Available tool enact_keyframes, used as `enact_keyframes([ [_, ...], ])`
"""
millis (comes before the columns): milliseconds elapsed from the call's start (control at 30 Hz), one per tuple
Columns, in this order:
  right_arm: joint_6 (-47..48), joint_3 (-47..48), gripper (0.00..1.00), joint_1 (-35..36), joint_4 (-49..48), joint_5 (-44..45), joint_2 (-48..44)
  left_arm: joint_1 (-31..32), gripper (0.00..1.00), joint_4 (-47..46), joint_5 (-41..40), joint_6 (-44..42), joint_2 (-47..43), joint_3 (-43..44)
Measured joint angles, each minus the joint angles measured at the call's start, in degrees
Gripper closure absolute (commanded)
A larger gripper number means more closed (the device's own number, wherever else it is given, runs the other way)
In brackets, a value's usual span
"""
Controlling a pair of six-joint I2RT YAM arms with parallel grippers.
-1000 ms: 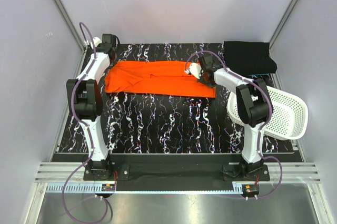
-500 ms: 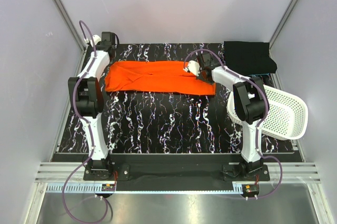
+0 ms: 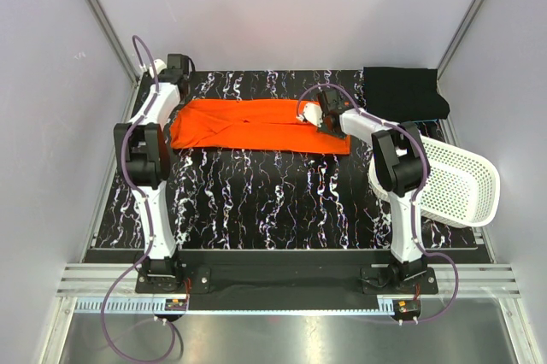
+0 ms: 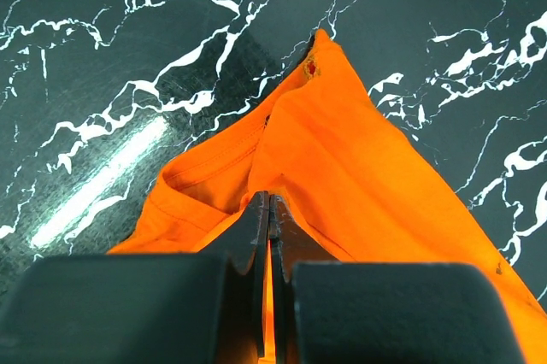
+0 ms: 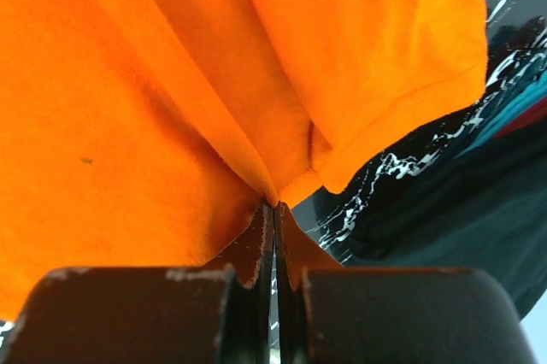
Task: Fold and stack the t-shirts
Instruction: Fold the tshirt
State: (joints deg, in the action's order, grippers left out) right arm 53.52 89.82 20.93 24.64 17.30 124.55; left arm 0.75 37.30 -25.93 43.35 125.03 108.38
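The orange t-shirt (image 3: 256, 126) lies as a long band across the back of the table. My left gripper (image 3: 179, 101) is at its far left end, shut on a fold of the orange fabric (image 4: 359, 167); the jaws (image 4: 270, 202) meet with cloth pinched between them. My right gripper (image 3: 325, 123) is near the shirt's right end, shut on a bunched fold of orange cloth (image 5: 128, 108) that fans out from its tips (image 5: 274, 206). The black t-shirt (image 3: 403, 92) lies folded at the back right corner and shows dark (image 5: 444, 219) in the right wrist view.
A white perforated basket (image 3: 457, 184) lies tilted at the table's right edge, beside the right arm. The black marbled tabletop (image 3: 256, 202) stretches in front of the orange shirt. Grey walls close in the back and both sides.
My right gripper has shifted a little left and toward the back, drawing the shirt's right part with it. The left arm has edged slightly and kept its grip.
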Motion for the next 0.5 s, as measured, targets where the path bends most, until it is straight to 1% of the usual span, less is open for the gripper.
enact_keyframes([
  [500, 0.5, 0.0, 1.0, 0.0, -1.9, 1.6, 0.3, 0.0, 1.0, 0.0, 0.0, -0.2, 0.8, 1.6],
])
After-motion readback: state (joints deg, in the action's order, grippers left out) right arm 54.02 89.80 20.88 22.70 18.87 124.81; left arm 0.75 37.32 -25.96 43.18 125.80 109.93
